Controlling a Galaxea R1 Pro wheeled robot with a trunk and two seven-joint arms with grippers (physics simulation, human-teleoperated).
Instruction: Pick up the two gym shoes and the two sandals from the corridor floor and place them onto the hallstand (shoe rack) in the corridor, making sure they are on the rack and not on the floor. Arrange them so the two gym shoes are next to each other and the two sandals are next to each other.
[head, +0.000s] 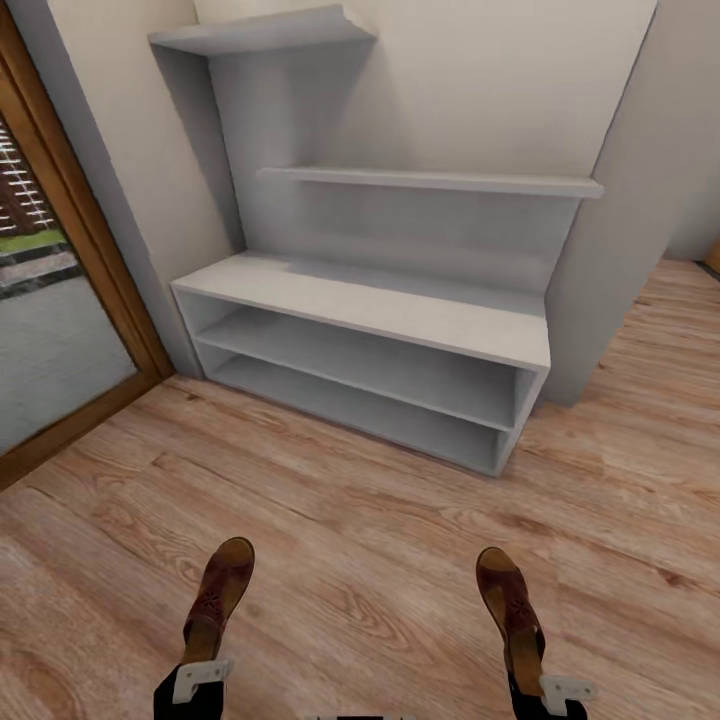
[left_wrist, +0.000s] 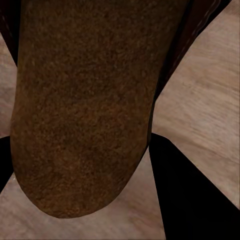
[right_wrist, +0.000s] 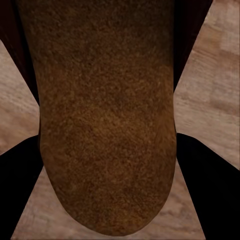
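Observation:
The pale grey hallstand (head: 400, 315) stands ahead against the wall, and its bench top, low shelves and upper shelves are bare. My left gripper (head: 200, 672) is shut on one dark brown sandal (head: 221, 592) by its heel, toe pointing toward the rack. My right gripper (head: 553, 690) is shut on the other sandal (head: 508, 600) the same way. In the left wrist view the sandal's sole (left_wrist: 85, 100) sits between the black fingers (left_wrist: 192, 195). The right wrist view shows the other sole (right_wrist: 107, 115) between the fingers (right_wrist: 212, 190). Both sandals hang over the corridor floor (head: 370, 540). The gym shoes are out of view.
A wood-framed glass door (head: 60, 300) is at the left, close to the rack's left end. A grey wall corner (head: 620, 250) juts out at the rack's right end. Open plank floor lies between me and the rack.

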